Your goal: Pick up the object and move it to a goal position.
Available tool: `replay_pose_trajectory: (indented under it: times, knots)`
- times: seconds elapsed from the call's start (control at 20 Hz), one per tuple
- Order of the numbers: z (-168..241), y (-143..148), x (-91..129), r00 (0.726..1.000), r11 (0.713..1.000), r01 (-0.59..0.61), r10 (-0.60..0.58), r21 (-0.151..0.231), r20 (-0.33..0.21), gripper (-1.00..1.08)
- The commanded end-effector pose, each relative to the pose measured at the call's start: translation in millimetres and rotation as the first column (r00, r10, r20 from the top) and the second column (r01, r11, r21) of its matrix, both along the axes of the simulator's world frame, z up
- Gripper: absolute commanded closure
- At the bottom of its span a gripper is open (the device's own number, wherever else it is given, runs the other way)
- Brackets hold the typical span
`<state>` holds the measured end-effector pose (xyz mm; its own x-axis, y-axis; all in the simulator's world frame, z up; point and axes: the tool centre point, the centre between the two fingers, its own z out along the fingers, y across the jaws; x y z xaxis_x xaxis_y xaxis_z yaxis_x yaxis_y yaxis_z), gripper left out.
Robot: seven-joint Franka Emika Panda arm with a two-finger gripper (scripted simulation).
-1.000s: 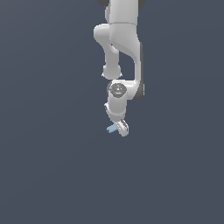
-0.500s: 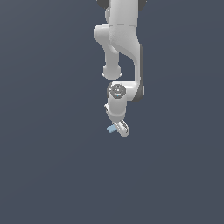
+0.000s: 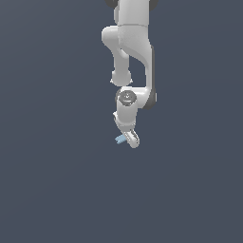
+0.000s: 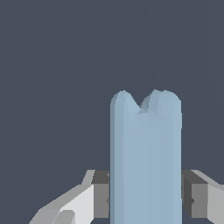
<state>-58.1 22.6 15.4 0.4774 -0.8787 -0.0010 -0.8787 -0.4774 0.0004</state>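
Here there is one arm point(image 3: 135, 57), one gripper point(image 4: 144, 197) and one object point(image 4: 145, 157), a matte light-blue bar clamped between the two fingers point(image 4: 98, 194). Only the wrist view shows its notched, rounded end; the exterior view shows just a blue tip point(image 3: 119, 139) protruding beside the gripper point(image 3: 130, 138), above the grey floor point(image 3: 47, 190).

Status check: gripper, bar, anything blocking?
Gripper shut on the light-blue bar, fingers pressed to both sides. Bar's end sticks out on the exterior view's left of the gripper. No obstruction visible; goal marker not in view.
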Motion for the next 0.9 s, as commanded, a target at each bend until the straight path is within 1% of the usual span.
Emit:
replay_pose_trajectory:
  times: [0.0, 0.2, 0.4, 0.85]
  knots:
    - [7.6, -3.5, 1.1, 1.000, 1.000, 0.000, 0.000, 0.000, 0.001, 1.08]
    - [27.9, -13.1, 3.1, 1.000, 1.000, 0.001, -0.001, 0.000, 0.001, 1.08]
    - [57.2, -27.0, 6.1, 1.000, 1.000, 0.001, -0.001, 0.001, 0.001, 1.08]
    - [148.5, -70.5, 16.0, 1.000, 1.000, 0.003, -0.003, 0.000, 0.000, 1.08]
